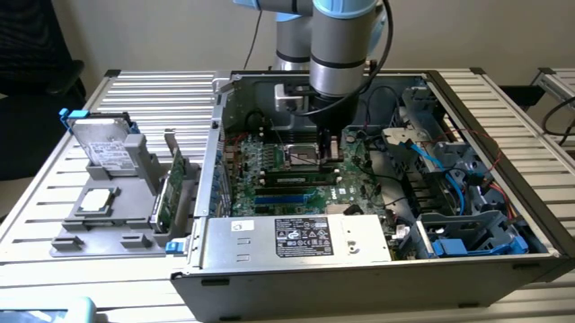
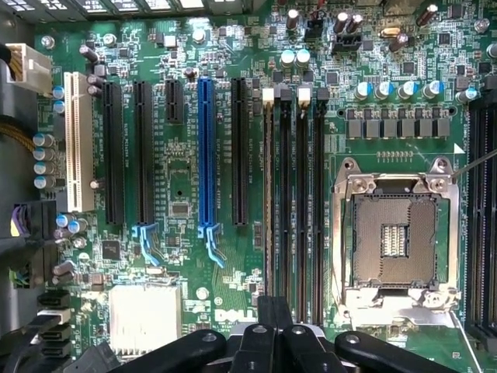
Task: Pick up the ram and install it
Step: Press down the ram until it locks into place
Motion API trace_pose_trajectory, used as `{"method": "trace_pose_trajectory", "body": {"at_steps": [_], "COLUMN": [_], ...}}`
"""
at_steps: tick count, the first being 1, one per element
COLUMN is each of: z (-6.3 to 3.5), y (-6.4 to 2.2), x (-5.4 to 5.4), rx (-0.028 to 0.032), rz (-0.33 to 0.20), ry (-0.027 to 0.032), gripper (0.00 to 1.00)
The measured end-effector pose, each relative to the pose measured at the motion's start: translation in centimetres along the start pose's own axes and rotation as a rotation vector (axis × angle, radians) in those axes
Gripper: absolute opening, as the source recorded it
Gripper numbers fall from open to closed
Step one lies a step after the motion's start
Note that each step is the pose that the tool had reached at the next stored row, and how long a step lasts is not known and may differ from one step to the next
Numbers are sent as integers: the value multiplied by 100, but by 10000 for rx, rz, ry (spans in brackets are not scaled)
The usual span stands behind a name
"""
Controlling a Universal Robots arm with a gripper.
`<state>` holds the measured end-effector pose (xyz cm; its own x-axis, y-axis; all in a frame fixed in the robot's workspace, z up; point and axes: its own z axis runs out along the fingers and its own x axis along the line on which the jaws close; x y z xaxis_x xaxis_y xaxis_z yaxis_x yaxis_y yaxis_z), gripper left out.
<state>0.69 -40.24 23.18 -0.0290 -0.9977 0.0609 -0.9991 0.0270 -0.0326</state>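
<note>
Green ram [image 1: 298, 180] is being held seated in a board slot [image 2: 268, 95], long axis along it. The hand [image 1: 333, 155], pinched narrow and empty, is being poised just above the ram's end at the exterior view's right.

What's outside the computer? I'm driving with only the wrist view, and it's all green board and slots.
Observer: A grey holder sits on the slatted table, at the exterior view's left of the open case.
Operator: Is anything in it?
Observer: Yes, a silver hard drive is propped up in it at a tilt.
Operator: Where's the ram?
Observer: From the side, the ram is a green stick with black chips. It stands on edge on the motherboard, right by the gripper.
</note>
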Motion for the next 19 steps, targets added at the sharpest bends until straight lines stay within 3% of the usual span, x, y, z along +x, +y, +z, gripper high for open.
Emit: {"method": "trace_pose_trajectory", "body": {"at_steps": [9,19], "z": [20,36], "y": [9,21], "x": [-6,-9], "rx": [89,144], "rz": [6,8], "ry": [-4,-1], "gripper": [11,11]}}
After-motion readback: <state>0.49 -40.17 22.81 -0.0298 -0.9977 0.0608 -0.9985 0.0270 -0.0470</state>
